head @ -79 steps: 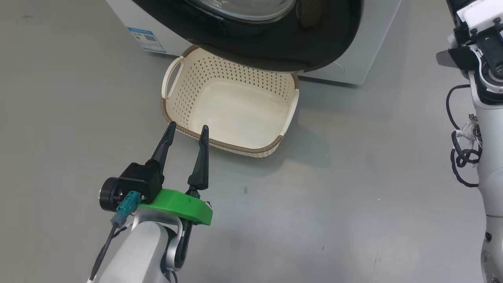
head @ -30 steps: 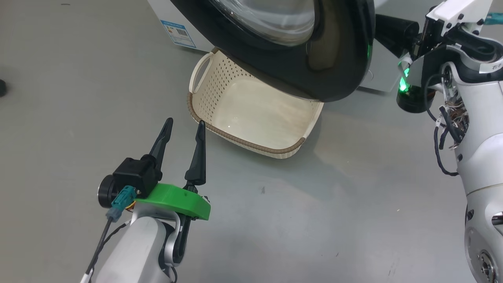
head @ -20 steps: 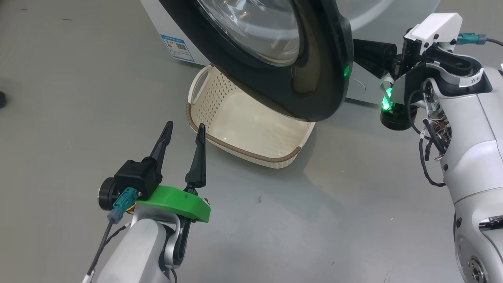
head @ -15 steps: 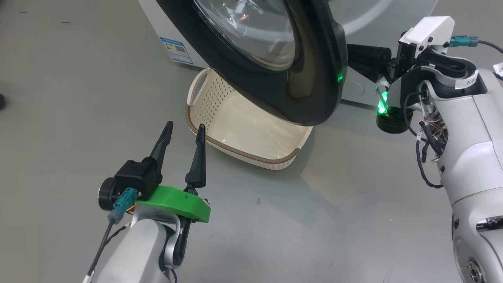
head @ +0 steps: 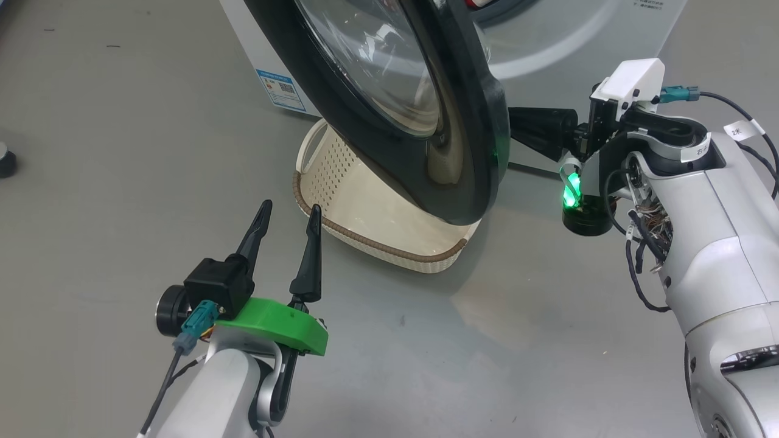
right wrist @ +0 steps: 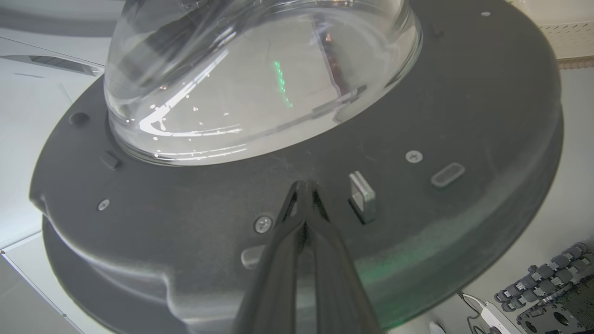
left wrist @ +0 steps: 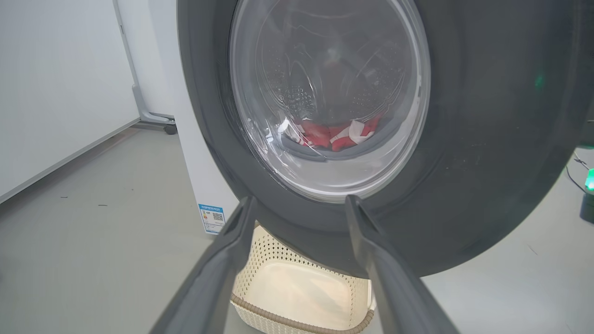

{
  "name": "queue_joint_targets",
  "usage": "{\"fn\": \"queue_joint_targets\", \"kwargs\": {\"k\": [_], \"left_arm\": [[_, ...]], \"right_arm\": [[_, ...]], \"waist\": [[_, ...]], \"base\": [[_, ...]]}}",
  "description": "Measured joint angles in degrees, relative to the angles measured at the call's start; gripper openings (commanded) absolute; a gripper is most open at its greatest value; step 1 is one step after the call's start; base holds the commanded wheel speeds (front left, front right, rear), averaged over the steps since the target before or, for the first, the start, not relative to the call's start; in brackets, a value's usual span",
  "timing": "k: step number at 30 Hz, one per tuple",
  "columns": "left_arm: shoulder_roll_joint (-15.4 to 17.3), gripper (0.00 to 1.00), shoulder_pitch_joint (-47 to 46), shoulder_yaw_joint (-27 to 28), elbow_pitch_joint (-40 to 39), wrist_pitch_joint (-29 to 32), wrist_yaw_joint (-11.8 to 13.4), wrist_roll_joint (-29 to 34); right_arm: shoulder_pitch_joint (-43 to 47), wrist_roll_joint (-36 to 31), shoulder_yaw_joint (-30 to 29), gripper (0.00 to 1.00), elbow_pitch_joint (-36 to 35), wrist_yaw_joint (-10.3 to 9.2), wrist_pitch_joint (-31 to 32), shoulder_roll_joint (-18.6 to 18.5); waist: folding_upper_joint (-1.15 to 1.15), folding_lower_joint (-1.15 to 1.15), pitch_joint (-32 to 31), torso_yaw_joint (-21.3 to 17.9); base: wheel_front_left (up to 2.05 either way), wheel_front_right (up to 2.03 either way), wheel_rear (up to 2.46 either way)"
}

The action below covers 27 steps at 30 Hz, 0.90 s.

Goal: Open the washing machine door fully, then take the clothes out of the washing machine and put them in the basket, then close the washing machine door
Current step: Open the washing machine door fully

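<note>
Pushing the washing machine door [head: 377,164] open from its inner face: stands only part-swung at the upper middle of the head view, lower rim hanging over the far half of the basket [head: 377,246]. Could slip here: right hand [right wrist: 304,185] pinched fully closed on nothing, bare tips set against smooth dark plastic between the glass bowl [right wrist: 260,69] and the latch tab [right wrist: 362,202]. Likely to skid toward either one and lose the push, or let the door drift shut. Could also sweep into the left hand [head: 290,208], spread wide and empty at the lower left of the head view, just beside the basket's near corner and facing the door's outer side. Left half-open, would overhang the basket and hamper dropping in the clothes [left wrist: 332,134], seen red through the glass, low inside the washing machine [head: 548,42].
</note>
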Motion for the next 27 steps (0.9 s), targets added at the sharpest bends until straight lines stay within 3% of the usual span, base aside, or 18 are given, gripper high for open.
{"fn": "queue_joint_targets", "kwargs": {"k": [7,27], "left_arm": [[0.00,1.00,0.19,-0.05,-0.02,0.00,0.00,0.01],[0.00,1.00,0.74,-0.89,-0.01,0.00,0.00,0.43]], "right_arm": [[0.32,1.53,1.99,0.00,0.01,0.00,1.79,0.09],[4.05,14.36,14.33,0.00,-4.39,0.00,3.94,0.00]], "waist": [[0.00,0.00,-0.54,0.31],[0.00,0.00,-1.05,1.82]], "base": [[0.00,0.00,0.00],[0.00,0.00,0.00]]}}
